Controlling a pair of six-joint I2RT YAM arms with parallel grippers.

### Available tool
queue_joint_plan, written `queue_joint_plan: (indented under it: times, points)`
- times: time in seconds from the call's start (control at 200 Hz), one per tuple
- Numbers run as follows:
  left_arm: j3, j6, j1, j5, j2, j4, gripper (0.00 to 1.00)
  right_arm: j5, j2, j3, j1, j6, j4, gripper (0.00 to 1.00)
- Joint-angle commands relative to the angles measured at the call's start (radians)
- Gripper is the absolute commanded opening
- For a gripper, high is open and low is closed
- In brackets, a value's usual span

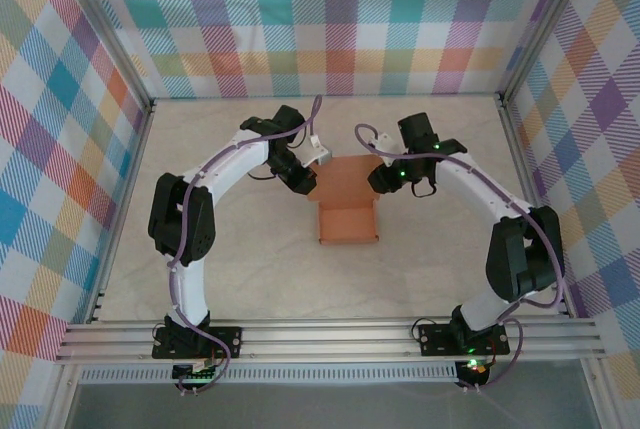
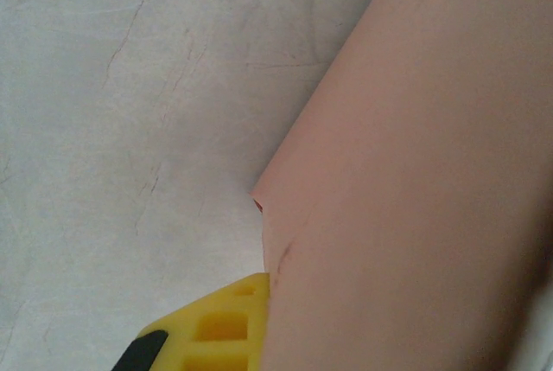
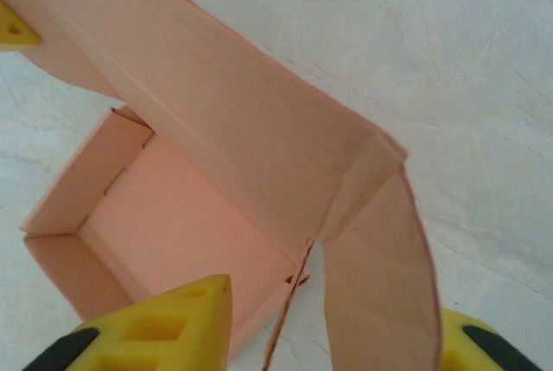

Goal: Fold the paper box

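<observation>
the paper box [image 1: 348, 211] sits mid-worktop [image 1: 250, 269], tray formed, lid raised. the left end effector [image 1: 320, 162] seems clamped on the lid's left edge. the right end effector [image 3: 333, 323] is spread astride the lid's right flap. next, likely: fold the flap inward, then lower the lid.

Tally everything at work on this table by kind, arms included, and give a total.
paper box: 1
robot arms: 2 (left arm, right arm)
Total: 3
</observation>
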Motion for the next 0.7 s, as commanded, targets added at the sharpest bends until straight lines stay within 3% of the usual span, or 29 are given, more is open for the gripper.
queue_joint_plan:
  times: [0.0,0.15,0.205,0.26,0.335,0.455,0.56,0.695]
  points:
    - [0.024,0.024,0.008,0.035,0.003,-0.035,0.0,0.018,0.036,0.053,-0.004,-0.03,-0.031,0.25]
    - [0.023,0.019,0.008,0.029,0.002,-0.032,0.0,0.024,0.06,0.084,0.001,-0.028,-0.055,0.16]
    - [0.021,0.015,0.008,0.026,-0.001,-0.026,0.0,0.035,0.06,0.084,0.004,-0.03,-0.059,0.0]
    - [0.019,0.005,0.008,0.026,-0.004,-0.017,0.02,0.046,0.056,0.084,0.008,-0.029,-0.064,0.0]
    - [0.018,-0.016,0.01,0.035,-0.011,0.002,0.21,0.064,0.045,0.08,0.017,-0.024,-0.059,0.0]
    - [0.019,-0.046,0.013,0.034,-0.02,0.021,0.3,0.092,0.028,0.073,0.031,-0.013,-0.054,0.0]
    - [0.023,-0.049,0.018,0.031,-0.024,0.013,0.3,0.114,0.021,0.071,0.036,-0.004,-0.053,0.0]
    - [0.018,-0.048,0.018,0.009,-0.018,-0.002,0.2,0.127,0.021,0.075,0.036,0.022,-0.044,0.0]
